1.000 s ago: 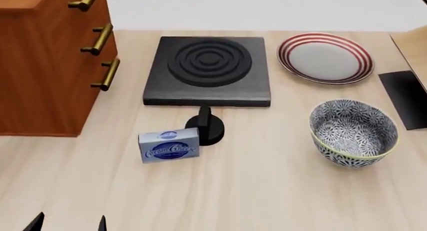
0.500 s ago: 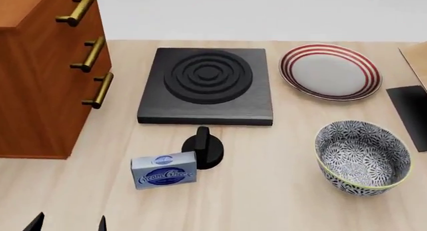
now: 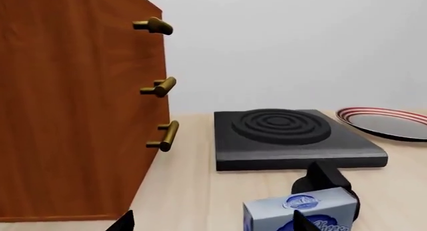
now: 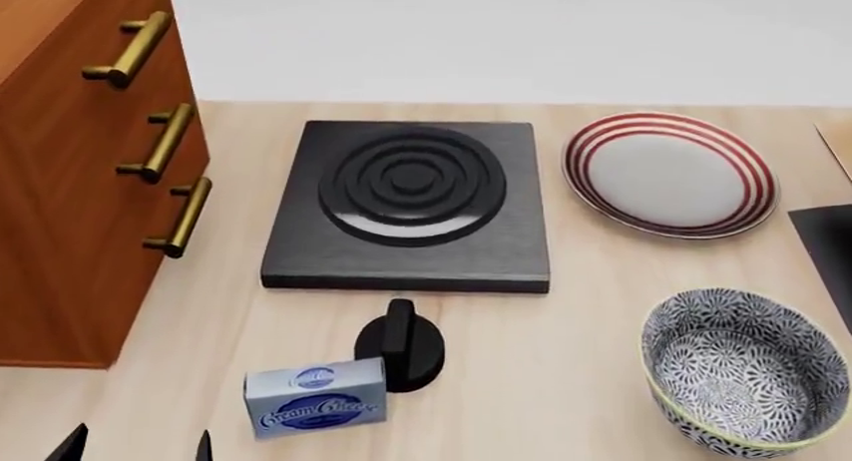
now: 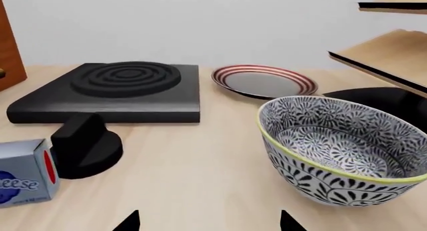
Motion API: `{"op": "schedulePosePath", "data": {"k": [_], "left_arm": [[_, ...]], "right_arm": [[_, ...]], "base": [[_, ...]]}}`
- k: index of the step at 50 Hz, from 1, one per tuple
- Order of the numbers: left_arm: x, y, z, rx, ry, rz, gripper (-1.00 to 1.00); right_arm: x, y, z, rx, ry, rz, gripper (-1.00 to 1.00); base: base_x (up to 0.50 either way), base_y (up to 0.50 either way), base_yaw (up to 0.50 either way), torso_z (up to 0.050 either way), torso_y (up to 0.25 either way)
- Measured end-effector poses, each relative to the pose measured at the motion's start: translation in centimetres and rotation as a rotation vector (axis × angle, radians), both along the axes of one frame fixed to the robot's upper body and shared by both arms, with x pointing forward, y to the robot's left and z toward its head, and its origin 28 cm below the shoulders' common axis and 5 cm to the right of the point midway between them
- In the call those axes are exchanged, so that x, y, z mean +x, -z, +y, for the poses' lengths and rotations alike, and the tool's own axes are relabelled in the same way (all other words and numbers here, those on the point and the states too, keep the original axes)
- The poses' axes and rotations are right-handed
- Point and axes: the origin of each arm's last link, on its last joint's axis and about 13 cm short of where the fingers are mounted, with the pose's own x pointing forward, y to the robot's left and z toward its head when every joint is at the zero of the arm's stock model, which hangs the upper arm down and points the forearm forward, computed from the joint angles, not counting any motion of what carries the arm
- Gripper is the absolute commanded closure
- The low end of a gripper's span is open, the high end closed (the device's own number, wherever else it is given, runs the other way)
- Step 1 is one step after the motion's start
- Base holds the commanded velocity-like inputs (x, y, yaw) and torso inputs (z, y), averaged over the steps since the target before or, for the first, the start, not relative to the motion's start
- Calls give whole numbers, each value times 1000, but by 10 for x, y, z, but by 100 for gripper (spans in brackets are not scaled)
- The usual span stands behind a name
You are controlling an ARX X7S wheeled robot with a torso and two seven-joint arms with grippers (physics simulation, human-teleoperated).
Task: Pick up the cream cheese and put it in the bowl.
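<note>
The cream cheese (image 4: 317,396), a small light blue box with a dark blue oval label, stands on the wooden table in front of a black knob. It also shows in the left wrist view (image 3: 280,213) and at the edge of the right wrist view (image 5: 23,173). The patterned blue-and-white bowl (image 4: 745,369) stands to its right, empty (image 5: 340,146). My left gripper (image 4: 134,446) is open and empty, to the left of the box; in the left wrist view (image 3: 212,223) one fingertip overlaps the box. My right gripper (image 5: 209,223) is open and empty, near the bowl.
A black stove plate (image 4: 406,202) with its knob (image 4: 403,346) lies behind the box. A white plate with red rings (image 4: 669,172) is at the back right. A wooden cabinet with brass handles (image 4: 67,182) stands at the left. Wooden shelves (image 5: 393,46) are at the right.
The head view has shifted: everything on the table sits lower in the frame and looks nearer. The left fingertips stay at the bottom left. Nothing on the table has moved.
</note>
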Motion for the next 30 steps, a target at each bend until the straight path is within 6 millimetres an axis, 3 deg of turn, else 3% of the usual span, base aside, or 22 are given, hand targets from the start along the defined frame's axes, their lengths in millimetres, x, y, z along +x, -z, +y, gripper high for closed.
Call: {"op": "schedulePosePath", "data": {"k": [30], "left_arm": [[0,0,0,1,0,-2,-100]], "right_arm": [[0,0,0,-4,-5,-4,-100]], "base": [[214,0,0,0,1]]}}
